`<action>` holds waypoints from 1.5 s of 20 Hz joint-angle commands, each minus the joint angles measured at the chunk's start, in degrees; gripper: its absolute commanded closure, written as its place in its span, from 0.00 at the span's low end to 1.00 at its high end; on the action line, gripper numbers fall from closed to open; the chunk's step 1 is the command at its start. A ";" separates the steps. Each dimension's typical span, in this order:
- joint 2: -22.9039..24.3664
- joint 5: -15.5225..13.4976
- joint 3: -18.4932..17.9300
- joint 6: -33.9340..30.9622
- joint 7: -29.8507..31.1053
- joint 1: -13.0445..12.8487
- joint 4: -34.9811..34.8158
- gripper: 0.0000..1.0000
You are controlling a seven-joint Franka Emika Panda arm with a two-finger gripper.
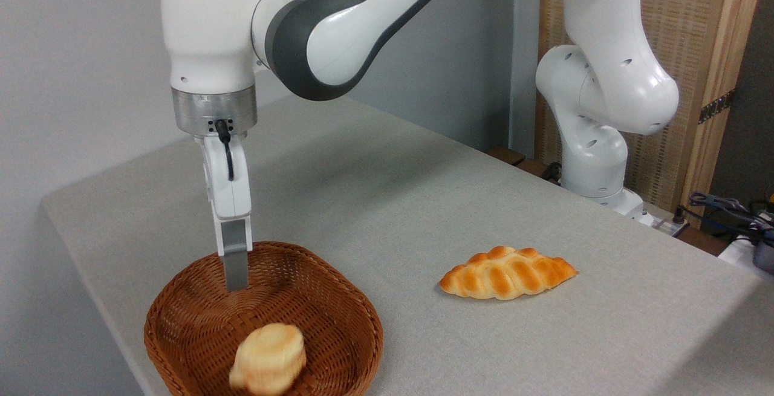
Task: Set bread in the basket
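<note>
Camera view from a fixed position beside the table (423,190), which is covered in grey cloth. Gripper (236,278): it hangs nose-down from the white and grey arm (338,27), its tip just inside the far rim of the basket (363,323). Only one grey finger (235,260) shows, seen edge-on, so whether the jaws stand wide or narrow cannot be told; nothing is held between them. Bread (269,360): the small round bun lies apart from the gripper, in the near part of the basket, blurred, tilted so that its pale flat underside faces the camera, with the golden crust showing only along its edge. Whether it rests on the wicker floor or is just above it cannot be told. Basket: oval, brown, woven, low-sided, placed at the near left corner of the table. Braided loaf (508,272): leaf-shaped, golden-orange, lying flat on the cloth well to the right of the basket. Arm base (598,142): mounted at the far right edge of the table, before a wooden panel (701,51).
</note>
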State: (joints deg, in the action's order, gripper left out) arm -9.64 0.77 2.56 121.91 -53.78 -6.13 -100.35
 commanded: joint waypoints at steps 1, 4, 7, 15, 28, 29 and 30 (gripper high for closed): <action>3.39 -1.20 -0.28 -0.26 2.08 -0.11 0.24 0.00; 7.69 -1.21 -0.19 -6.65 7.18 0.07 0.15 0.00; 11.57 -1.29 -0.28 -15.09 8.07 0.33 0.24 0.00; 12.11 -2.08 -3.35 -27.94 14.49 0.51 6.65 0.00; 11.67 -3.40 -3.62 -31.99 14.75 0.51 8.06 0.00; 11.67 -3.49 -3.71 -31.99 14.49 0.51 8.06 0.00; 11.67 -3.49 -3.79 -31.99 14.49 0.51 8.06 0.00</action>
State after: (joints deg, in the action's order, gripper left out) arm 2.84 -1.85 -0.92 91.94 -39.48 -5.45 -93.94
